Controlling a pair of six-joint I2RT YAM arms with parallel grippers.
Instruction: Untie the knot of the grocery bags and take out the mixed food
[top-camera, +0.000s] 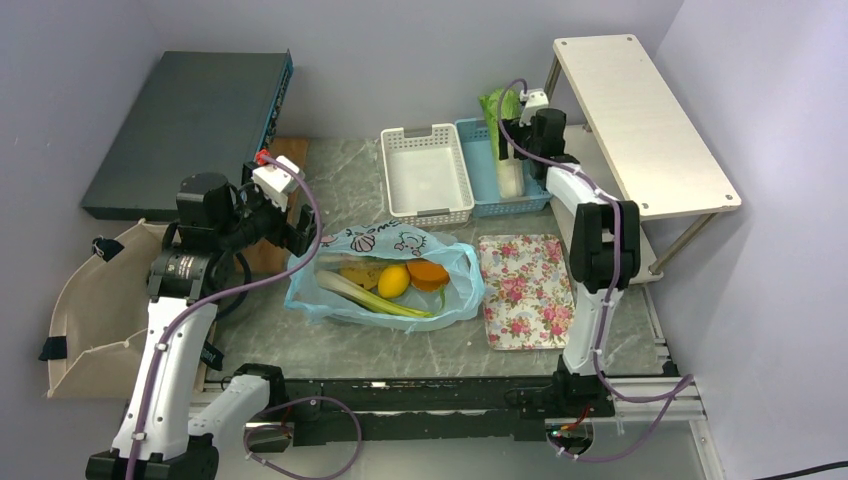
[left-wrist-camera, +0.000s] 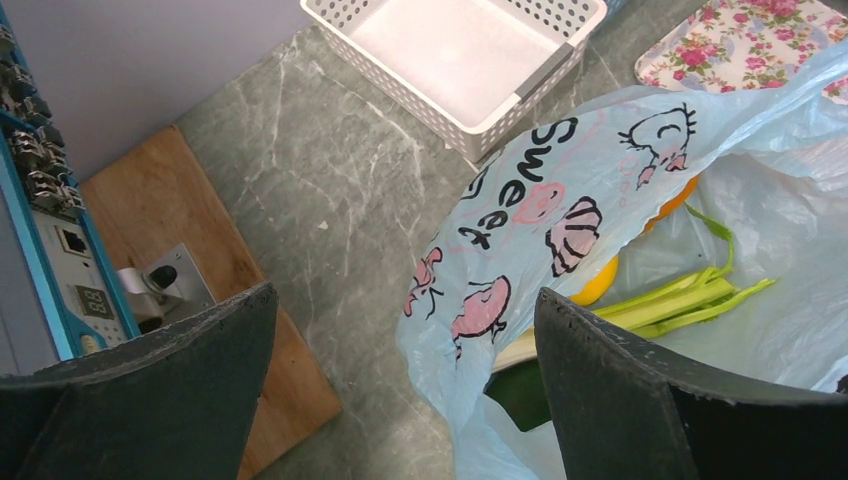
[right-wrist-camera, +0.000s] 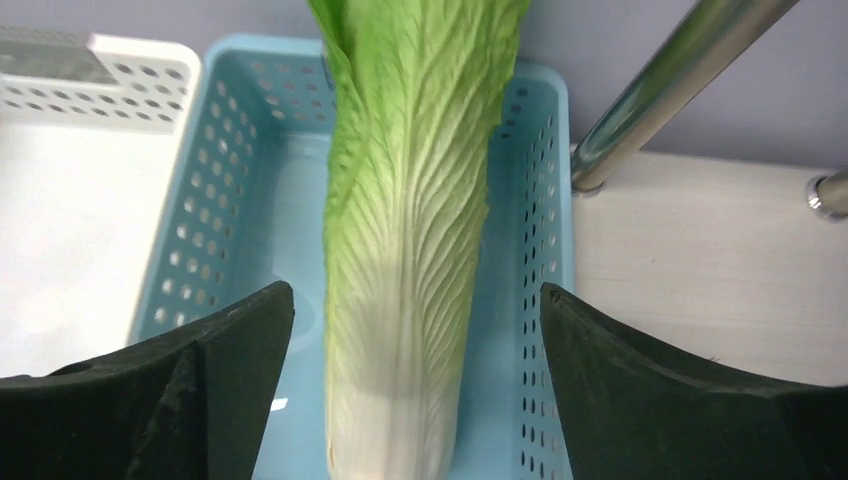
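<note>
The light-blue plastic bag (top-camera: 395, 243) with black lettering lies open in the middle of the table; no knot shows. Inside it are long green stalks (top-camera: 375, 296), a yellow round item (top-camera: 393, 281), an orange item (top-camera: 428, 273) and another yellow item. My left gripper (top-camera: 300, 238) is open, and the bag's left rim (left-wrist-camera: 480, 300) lies below its fingers (left-wrist-camera: 405, 300). The stalks (left-wrist-camera: 690, 298) and a dark green item (left-wrist-camera: 525, 395) show inside. My right gripper (top-camera: 512, 148) is open over the napa cabbage (right-wrist-camera: 415, 200), which lies in the blue basket (right-wrist-camera: 240, 250), untouched.
A white basket (top-camera: 427, 175) stands left of the blue basket (top-camera: 480, 160). A floral tray (top-camera: 522, 290) lies right of the bag. A beige canvas tote (top-camera: 90, 310) lies at far left. A dark box (top-camera: 190, 120), a wooden board (left-wrist-camera: 190, 260) and a shelf (top-camera: 640, 120) edge the workspace.
</note>
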